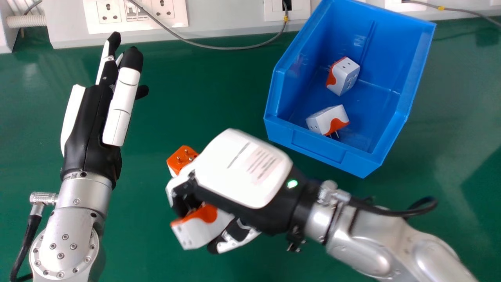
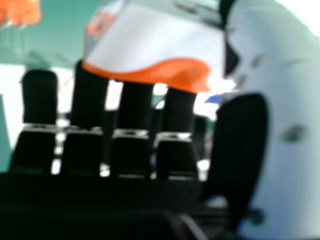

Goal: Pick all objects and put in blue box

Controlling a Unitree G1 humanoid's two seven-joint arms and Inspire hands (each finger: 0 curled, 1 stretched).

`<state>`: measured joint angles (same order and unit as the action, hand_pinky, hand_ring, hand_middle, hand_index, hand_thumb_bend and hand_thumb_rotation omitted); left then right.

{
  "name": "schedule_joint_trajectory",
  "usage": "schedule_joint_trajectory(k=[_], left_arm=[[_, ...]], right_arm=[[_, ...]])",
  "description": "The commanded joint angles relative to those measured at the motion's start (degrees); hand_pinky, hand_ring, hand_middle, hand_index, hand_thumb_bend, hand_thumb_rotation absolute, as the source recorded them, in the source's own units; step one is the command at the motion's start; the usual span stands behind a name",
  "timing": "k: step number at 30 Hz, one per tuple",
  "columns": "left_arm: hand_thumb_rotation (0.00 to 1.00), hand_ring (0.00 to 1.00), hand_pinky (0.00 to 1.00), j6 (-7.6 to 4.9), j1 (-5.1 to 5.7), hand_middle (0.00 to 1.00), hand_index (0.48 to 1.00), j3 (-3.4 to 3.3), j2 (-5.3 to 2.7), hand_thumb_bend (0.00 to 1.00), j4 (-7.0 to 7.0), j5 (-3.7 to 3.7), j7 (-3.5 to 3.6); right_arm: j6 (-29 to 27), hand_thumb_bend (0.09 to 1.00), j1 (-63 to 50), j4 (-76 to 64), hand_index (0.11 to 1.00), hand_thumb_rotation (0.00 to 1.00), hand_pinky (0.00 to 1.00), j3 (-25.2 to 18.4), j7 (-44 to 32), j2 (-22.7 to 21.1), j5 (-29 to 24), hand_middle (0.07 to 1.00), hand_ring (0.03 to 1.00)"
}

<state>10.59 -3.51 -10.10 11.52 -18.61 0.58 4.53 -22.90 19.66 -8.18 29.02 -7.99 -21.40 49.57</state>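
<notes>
Pick step: right hand point(image 1: 242, 168) is gripping an adapter point(image 1: 199, 231); blue box point(image 1: 319, 147), at two o'clock, is awaiting transfer; left hand point(image 1: 86, 121) is idling open.

Lab, seemingly — green worktop point(image 1: 203, 86); power sockets point(image 1: 109, 11); grey cable point(image 1: 235, 48)

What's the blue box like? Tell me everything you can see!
The blue box looks like smooth, shiny plastic. It has no lid, tall side and back walls, and a front wall that looks lower, with a rectangle shape on its outside. It stands upright on the green table, turned a bit at an angle. Two white and orange plugs lie apart on its floor: the far plug and the near plug, which has metal pins showing.
</notes>
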Motion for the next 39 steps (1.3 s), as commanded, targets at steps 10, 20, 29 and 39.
schedule_joint_trajectory(k=[10,20,29,39], left_arm=[[1.00,0.96,0.86,-2.11,-1.07,0.96,1.000,-0.83,0.67,0.77,0.42,0.61,0.32],[1.00,0.96,0.86,-2.53,-0.85,0.96,1.000,-0.80,0.88,0.76,0.43,0.38,0.42],[1.00,0.96,0.87,-2.29,-0.85,0.97,1.000,-0.77,0.82,0.75,-0.07,0.65,0.57],[1.00,0.96,0.87,-1.74,-1.01,0.97,1.000,-0.59,0.82,0.75,-0.32,0.45,0.33]], right_arm=[[1.13,0.497,-2.32,-4.58,0.513,0.00,0.36,-2.16,-1.42,0.90,-2.22,0.502,0.422],[2.16,0.495,-1.49,-8.28,0.526,0.00,0.35,-5.56,-3.45,0.09,-2.44,0.506,0.426],[2.64,0.494,-3.20,-8.80,0.537,0.00,0.34,-5.26,-2.86,0.47,-1.01,0.506,0.427],[1.00,0.494,-4.82,-9.59,0.542,0.00,0.34,-5.50,-3.84,-0.40,-2.13,0.506,0.426]])
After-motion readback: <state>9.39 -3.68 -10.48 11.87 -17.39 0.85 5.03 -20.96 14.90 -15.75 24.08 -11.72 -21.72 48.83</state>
